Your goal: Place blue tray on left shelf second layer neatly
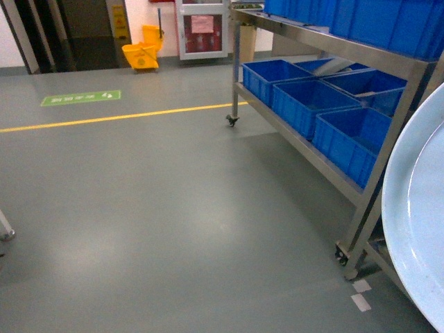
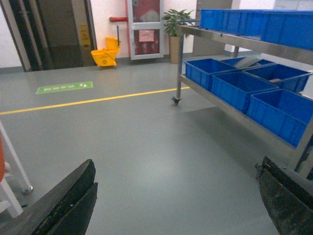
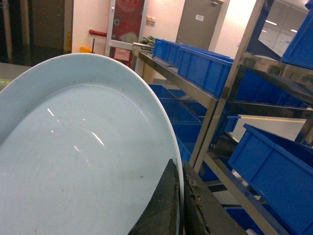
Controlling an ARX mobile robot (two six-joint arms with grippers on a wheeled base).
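The blue tray [image 1: 420, 208] is a pale, glossy round dish held on edge at the right border of the head view. It fills the left of the right wrist view [image 3: 73, 147]. My right gripper [image 3: 180, 164] is shut on its rim, one finger on each face. The steel left shelf stands beyond it, and its second layer [image 1: 305, 149], under the top tier, carries several deep blue crates [image 1: 305, 104]. My left gripper [image 2: 177, 166] is open with nothing in it, above bare grey floor and well short of the shelf.
A second steel rack [image 3: 274, 83] with blue crates stands right of the tray. The shelf's caster [image 1: 232, 121] rests by a yellow floor line [image 1: 118, 116]. A yellow mop bucket [image 1: 142, 54] stands far back. A white frame leg [image 2: 14, 161] is at the left.
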